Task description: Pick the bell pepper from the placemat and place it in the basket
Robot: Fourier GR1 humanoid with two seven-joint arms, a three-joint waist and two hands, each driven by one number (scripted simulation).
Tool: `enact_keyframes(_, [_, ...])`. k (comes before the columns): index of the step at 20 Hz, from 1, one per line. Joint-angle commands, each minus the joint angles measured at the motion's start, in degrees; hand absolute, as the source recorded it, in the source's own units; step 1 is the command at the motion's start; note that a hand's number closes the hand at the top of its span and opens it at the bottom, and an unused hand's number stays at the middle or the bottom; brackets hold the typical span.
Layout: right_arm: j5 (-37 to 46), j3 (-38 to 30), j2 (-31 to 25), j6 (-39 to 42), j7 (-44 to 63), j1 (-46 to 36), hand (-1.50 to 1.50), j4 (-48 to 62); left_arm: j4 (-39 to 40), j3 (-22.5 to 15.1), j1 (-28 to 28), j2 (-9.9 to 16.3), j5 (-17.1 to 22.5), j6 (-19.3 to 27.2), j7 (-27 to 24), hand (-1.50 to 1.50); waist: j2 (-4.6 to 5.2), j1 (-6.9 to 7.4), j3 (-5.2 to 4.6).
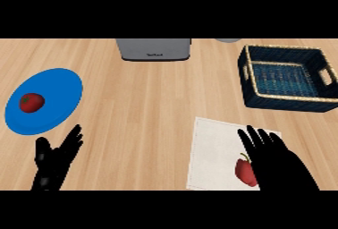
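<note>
Wooden counter (152,103): a pale, grained top is seen under everything, running the width of the head view.
Blue plate (59,91): placed farthest left, just beyond the left hand's fingertips and a little to their left.
Tomato (31,102): a small red one with a green top is carried on the plate's left part, well apart from both hands.
Left hand (56,156): shown at the lower left, open, with fingers straight and spread, pointing up toward the plate; nothing is held and it is at rest.
Grey appliance (154,49): set at the far edge, well beyond both hands and between them; only its front is seen.
White placemat (211,152): laid under and to the left of the right hand; its right part is covered by that hand.
Bell pepper (246,171): red with a green stem, lying on the placemat at the left edge of the right hand's palm; contact cannot be judged, and no finger is curled round it.
Right hand (277,156): shown at the lower right, open, fingers straight and pointing away over the mat.
Basket (254,96): dark woven, with a pale rim and handles, set beyond the right hand's fingertips, well apart from the pepper.
Grey round object (228,40): cut off at the far edge, left of the basket.
</note>
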Motion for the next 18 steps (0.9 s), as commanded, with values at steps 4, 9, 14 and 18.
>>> enact_keyframes(4, [3.77,-2.72,-1.27,-8.28,-6.92,0.18,-1.5,7.18,4.96,1.78,0.87,-0.07,-0.56,-2.58,-0.93,0.0,0.42,0.16,-0.45])
enact_keyframes(9, [9.91,1.68,-2.38,-16.23,-10.75,6.11,-1.5,8.64,3.76,2.0,-0.02,-0.72,-1.45,-3.38,1.2,0.0,0.36,-0.04,-0.44])
enact_keyframes(14, [13.03,2.42,0.25,-21.39,-12.63,5.09,-1.5,15.16,-0.53,0.05,1.83,-2.96,-3.62,-1.57,3.16,0.0,0.37,0.25,-0.43])
enact_keyframes(18, [12.13,0.48,-0.17,-19.29,-14.47,4.7,-1.5,14.15,0.5,1.24,1.38,-4.27,-4.85,-0.83,3.04,0.0,0.34,0.12,-0.45])
